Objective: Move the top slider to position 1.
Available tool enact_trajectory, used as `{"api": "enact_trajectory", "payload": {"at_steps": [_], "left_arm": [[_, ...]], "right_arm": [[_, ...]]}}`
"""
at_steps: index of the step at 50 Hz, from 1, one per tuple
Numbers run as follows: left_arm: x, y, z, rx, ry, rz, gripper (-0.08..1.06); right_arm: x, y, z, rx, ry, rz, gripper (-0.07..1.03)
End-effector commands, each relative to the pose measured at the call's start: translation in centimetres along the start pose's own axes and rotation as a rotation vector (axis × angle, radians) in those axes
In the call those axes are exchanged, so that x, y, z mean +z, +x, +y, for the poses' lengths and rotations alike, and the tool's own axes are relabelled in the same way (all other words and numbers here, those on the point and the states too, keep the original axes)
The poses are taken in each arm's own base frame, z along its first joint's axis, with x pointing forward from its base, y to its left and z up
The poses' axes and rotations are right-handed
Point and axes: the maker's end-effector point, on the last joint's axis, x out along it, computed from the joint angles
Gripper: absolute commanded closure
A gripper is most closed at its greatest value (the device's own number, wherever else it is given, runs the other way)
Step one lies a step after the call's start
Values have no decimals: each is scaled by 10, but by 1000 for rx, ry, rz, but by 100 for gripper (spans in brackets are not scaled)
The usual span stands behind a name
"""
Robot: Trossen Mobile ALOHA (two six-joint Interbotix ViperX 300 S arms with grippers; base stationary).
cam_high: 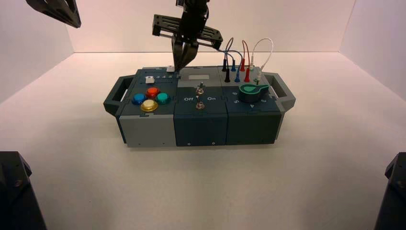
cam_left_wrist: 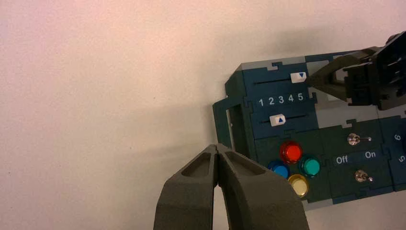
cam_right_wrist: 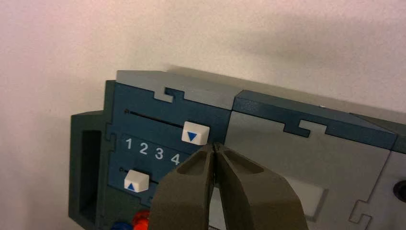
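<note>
Where the box (cam_high: 148, 130) stands: it surrounds my landmark, the white digit row (cam_left_wrist: 281, 99), with the button cluster on the robot's side of that row.
Right gripper: I have its tips (cam_right_wrist: 215, 146) just off the row's 5 end, beside the top slider's knob; its jaws are closed together with nothing between them. I cannot tell whether they touch the knob.
Left gripper (cam_left_wrist: 216, 147): idle, well out to the left of the digit row, jaws closed and empty.
Digit row: reads 1 to 5 in my left wrist view and serves both slots.
Top slider (cam_right_wrist: 195, 133): white knob in the slot on the far side of the row, up at the 5 end. I judge the task's move is still all to do, since the knob has the whole slot to travel.
Lower slider (cam_left_wrist: 277, 120): the twin knob on the near side of the row, around 2 to 3; it isn't part of this job, and I should leave it alone.
Position 1 (cam_right_wrist: 127, 111): the slot's far-left end, past the digit 1 side of the row. Reaching it, I judge, takes one leftward push with the closed tips, then backing off.
</note>
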Motion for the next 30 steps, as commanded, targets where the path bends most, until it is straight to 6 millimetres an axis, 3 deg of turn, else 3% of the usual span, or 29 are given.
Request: {"api": "enact_trajectory", "payload": {"at_steps": [1,30], "left_arm": [[9,-6,0,1,4,-31,101],[8,-6,0,1,7,-28,101]], "right_arm": [[13,-14,13,30,-14,-44,98],[20,-10,16,34,-19,-50,98]]}}
